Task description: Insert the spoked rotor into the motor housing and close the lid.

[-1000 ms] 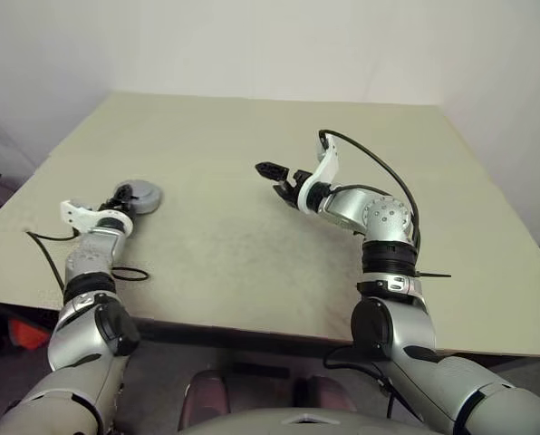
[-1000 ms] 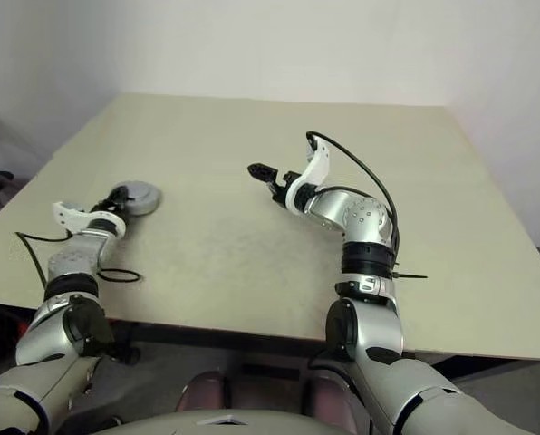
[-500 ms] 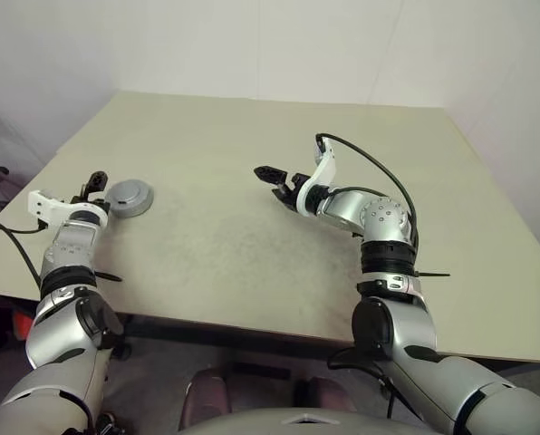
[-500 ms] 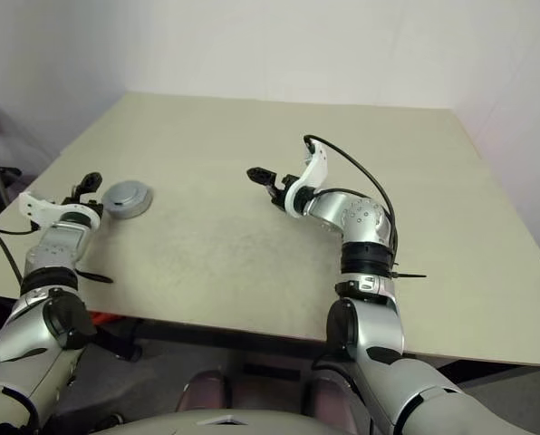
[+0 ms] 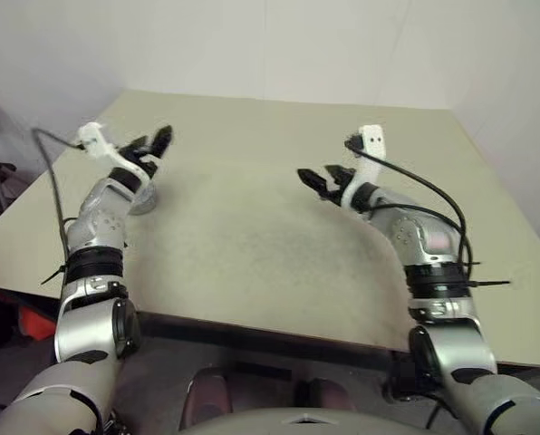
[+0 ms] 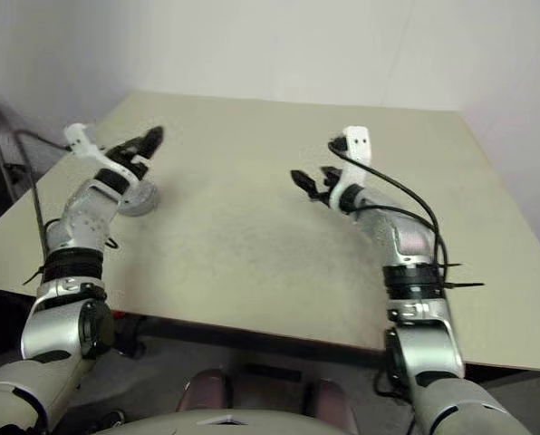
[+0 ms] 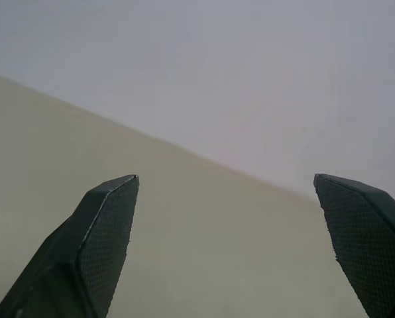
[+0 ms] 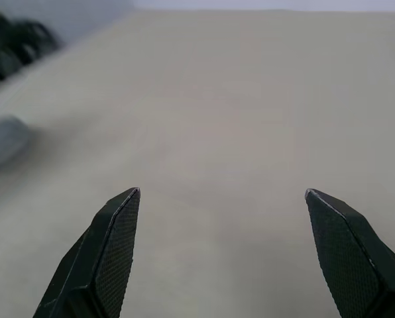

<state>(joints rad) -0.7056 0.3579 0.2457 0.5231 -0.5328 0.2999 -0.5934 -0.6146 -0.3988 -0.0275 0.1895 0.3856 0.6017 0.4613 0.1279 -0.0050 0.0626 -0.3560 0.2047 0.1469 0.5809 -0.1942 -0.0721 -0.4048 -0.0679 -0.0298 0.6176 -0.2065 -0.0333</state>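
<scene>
A round grey-silver motor housing with its lid closed lies on the table's left side, partly covered by my left forearm. It also shows as a blurred grey shape [image 8: 2, 140] in the right wrist view. My left gripper [image 5: 154, 140] hangs in the air above and just beyond the housing, open with nothing between its fingers [image 7: 108, 225]. My right gripper [image 5: 317, 175] hovers over the table's middle right, pointing left. It is open and empty too, fingers [image 8: 114, 245] spread wide. The spoked rotor is hidden or out of view.
The beige table [image 5: 252, 245] stretches bare between the two grippers and beyond them to a pale wall. Its front edge runs close to my arms. Cables loop over both wrists.
My left gripper has left the housing's side, risen and swung right above it, with its jaws wider. My right arm has shifted right and its wrist has rolled. The housing has shifted a little left.
</scene>
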